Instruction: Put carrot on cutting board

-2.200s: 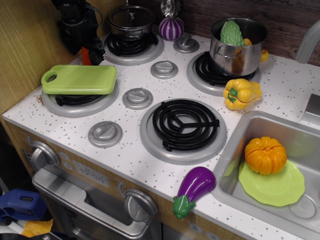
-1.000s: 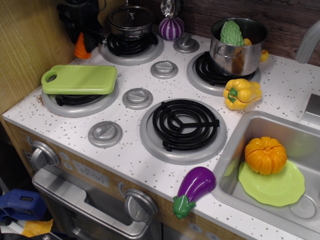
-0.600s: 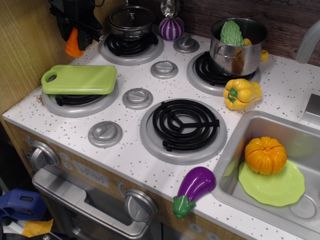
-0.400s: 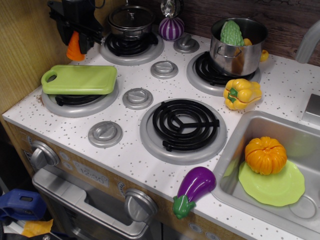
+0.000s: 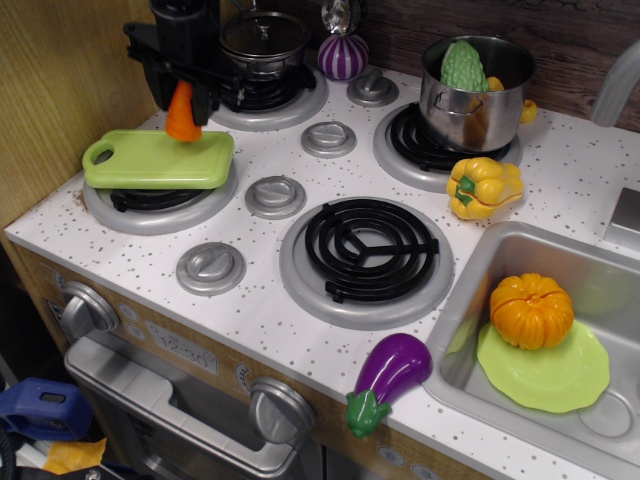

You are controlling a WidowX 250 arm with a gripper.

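Orange and tapered, the carrot (image 5: 183,113) hangs wide end down in my black gripper (image 5: 185,93), whose fingers are pinched onto its upper part, right over the far edge of the lime-green cutting board (image 5: 160,159); I cannot tell whether its base touches the board. That board lies flat on the front-left burner (image 5: 158,205), slot handle toward the wooden wall, while the yellow pepper (image 5: 483,186) and the orange pumpkin (image 5: 531,311) on its plate (image 5: 553,378) sit well apart to the right.
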